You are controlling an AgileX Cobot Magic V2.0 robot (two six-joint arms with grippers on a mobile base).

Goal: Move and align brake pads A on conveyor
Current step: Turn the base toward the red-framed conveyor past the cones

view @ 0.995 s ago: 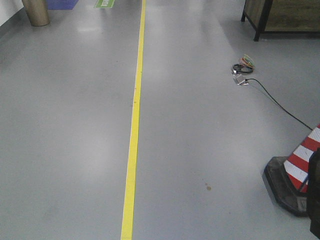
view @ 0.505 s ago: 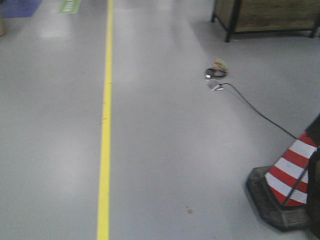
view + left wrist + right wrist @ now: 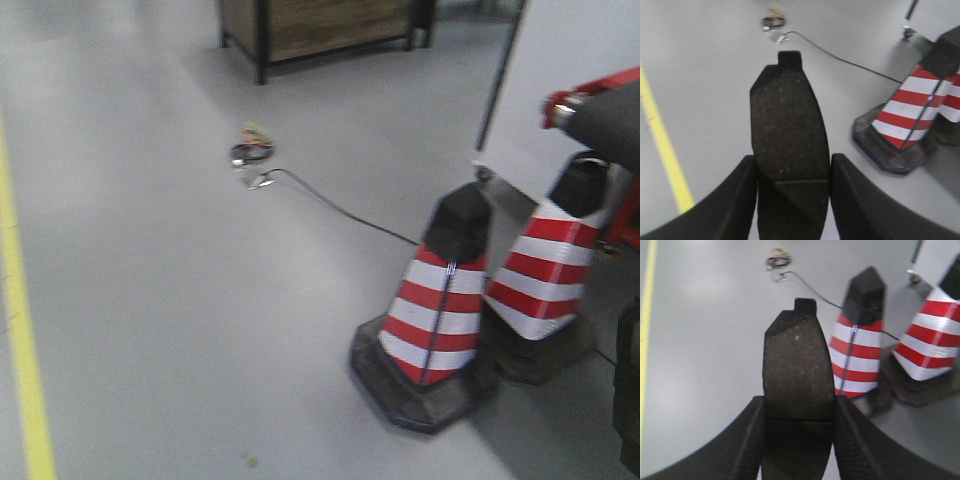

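So the left-hand brake pad, a flat, slightly curved, speckled dark grey-brown piece with a little square tab on its far end, sits right in the middle of the left wrist view. Its lower end is wedged between the two black fingers of the left gripper, which press on both long edges. The rest sticks out past the fingertips toward the top of the frame.

It's the same deal on the other side. The right-hand brake pad, same shape and colour, is pinched at its lower end by the right gripper, tab pointing up-frame.

Both pads hang over smooth grey floor, not on any belt. A painted yellow line runs down the left edge of the front view. Two red-and-white striped traffic cones with black tips and bases stand side by side at lower right. A thin black cable runs from behind the nearer cone to a small coiled bundle of wires at upper centre. There's a wooden cabinet on a black frame along the top.
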